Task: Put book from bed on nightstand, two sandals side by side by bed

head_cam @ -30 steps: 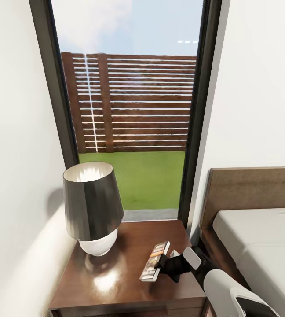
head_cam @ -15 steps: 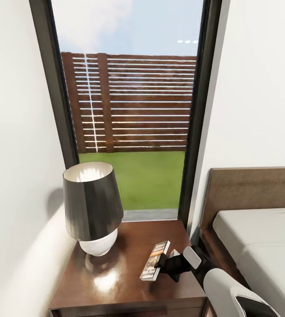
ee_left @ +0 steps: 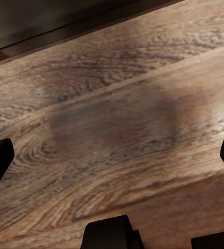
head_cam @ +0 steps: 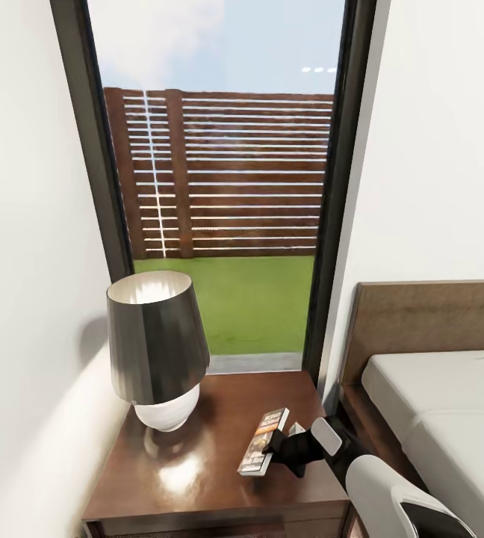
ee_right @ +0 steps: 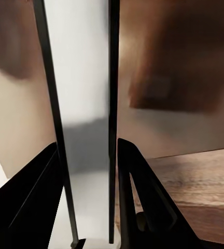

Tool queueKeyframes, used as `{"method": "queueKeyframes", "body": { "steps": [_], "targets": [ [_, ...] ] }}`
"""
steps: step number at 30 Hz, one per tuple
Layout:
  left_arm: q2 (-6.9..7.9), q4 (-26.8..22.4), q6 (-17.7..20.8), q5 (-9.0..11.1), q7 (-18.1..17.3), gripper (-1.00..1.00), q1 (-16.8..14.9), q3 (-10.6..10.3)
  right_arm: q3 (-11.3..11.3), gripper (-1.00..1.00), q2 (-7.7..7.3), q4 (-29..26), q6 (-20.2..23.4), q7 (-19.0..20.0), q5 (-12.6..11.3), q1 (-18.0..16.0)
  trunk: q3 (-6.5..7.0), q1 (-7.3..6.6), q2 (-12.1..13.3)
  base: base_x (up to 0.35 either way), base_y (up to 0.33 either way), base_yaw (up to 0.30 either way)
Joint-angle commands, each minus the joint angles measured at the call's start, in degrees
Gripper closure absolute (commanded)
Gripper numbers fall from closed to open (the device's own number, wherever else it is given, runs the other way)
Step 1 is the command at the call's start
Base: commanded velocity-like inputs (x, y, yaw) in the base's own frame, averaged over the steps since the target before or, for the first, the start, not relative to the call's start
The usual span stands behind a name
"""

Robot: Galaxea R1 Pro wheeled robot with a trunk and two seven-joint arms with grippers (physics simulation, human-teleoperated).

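Nightstand (head_cam: pixel 197 456) top — book (head_cam: pixel 264 441), right jaws (head_cam: pixel 273 448) clamping

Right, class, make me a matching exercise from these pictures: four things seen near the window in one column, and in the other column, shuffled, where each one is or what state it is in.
Things:
1. book
2. lamp
3. bed
4. right pincer

Places or states:
A. stands at the nightstand's back left
B. to the right of the nightstand, bare mattress
C. shut on the book's edge
D. held over the nightstand's front right

Pairs: 1-D, 2-A, 3-B, 4-C
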Motion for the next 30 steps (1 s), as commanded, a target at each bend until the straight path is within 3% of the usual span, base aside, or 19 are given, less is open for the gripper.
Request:
{"method": "queueKeyframes", "body": {
  "steps": [1,13,18,30],
  "targets": [
    [0.04,-0.1,-0.1,0.3,0.3,-1.00,0.0,-0.5,-0.4,1.00,0.03,-0.1,0.3,0.1,0.3,0.0,-0.06,-0.01,0.0,0.000,0.000,0.000],
    [0.02,-0.1,-0.1,0.3,0.3,-1.00,0.0,-0.5,-0.4,1.00,-0.20,0.0,0.3,0.0,0.3,0.0,-0.06,-0.01,0.0,0.000,0.000,0.000],
    [0.02,-0.1,-0.1,0.3,0.3,-1.00,0.0,-0.5,-0.5,1.00,-0.29,0.0,0.3,0.0,0.3,0.0,-0.96,1.09,-2.0,0.000,0.000,0.000],
    [0.02,-0.1,-0.1,0.3,0.3,-1.00,0.0,-0.5,-0.5,1.00,-0.39,0.0,0.3,0.0,0.3,0.0,-0.96,1.09,-2.0,0.000,0.000,0.000]
  ]
}}
